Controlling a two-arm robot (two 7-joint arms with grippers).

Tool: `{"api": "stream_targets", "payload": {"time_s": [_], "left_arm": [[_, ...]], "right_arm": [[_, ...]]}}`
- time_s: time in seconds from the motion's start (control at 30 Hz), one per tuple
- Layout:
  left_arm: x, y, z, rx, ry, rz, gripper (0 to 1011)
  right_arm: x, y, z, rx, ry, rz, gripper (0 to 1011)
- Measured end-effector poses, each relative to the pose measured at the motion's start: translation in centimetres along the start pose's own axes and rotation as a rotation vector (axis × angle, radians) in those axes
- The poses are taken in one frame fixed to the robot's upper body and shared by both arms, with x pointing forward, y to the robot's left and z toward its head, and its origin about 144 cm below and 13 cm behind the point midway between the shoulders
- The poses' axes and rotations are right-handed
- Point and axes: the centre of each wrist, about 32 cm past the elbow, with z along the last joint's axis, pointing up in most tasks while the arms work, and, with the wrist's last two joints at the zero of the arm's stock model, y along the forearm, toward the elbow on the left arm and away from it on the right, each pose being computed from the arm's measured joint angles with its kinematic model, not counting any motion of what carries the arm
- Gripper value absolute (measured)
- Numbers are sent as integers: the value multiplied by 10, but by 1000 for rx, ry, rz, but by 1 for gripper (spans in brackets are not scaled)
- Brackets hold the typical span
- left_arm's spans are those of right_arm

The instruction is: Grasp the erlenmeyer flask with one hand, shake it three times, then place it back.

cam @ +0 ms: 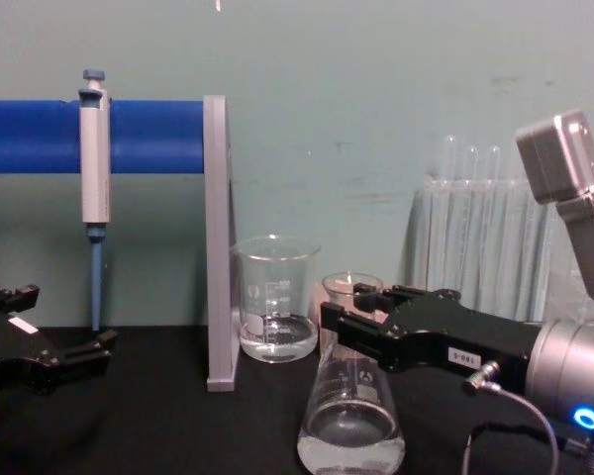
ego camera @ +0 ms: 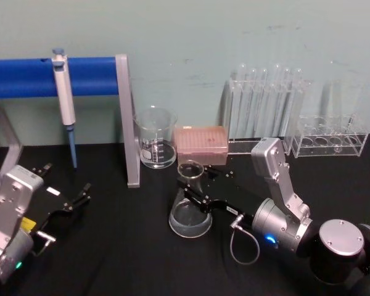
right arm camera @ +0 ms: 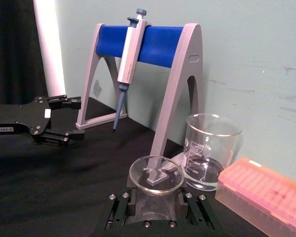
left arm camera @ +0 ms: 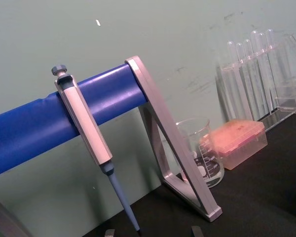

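The erlenmeyer flask is clear glass with a little liquid in its wide base, and it stands near the middle of the black table. My right gripper reaches in from the right and is shut on its neck, one black finger on each side. In the chest view the same hand holds the neck just under the rim, and the flask stands upright on the table below it. The right wrist view looks down on the flask's open mouth between the gripper fingers. My left gripper rests open at the left, apart from the flask.
A glass beaker and a pink tip box stand just behind the flask. A pipette hangs on the blue-barred grey stand at the back left. Test tube racks line the back right.
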Motion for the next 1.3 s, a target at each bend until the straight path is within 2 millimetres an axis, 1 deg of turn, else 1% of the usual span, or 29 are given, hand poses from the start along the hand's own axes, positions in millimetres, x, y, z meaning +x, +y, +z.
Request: {"api": "stream_targets", "payload": {"time_s": [0.67,0.9,1.3], "left_arm": [[0,0,0,0,0,0,1001],[0,0,0,0,0,0,1001],[0,0,0,0,0,0,1001]], "right_arm": [[0,0,0,-1,0,-2,450],[0,-2,6,-5,2,-24,450],[-4,-11,24,35,16,-85,450]]}}
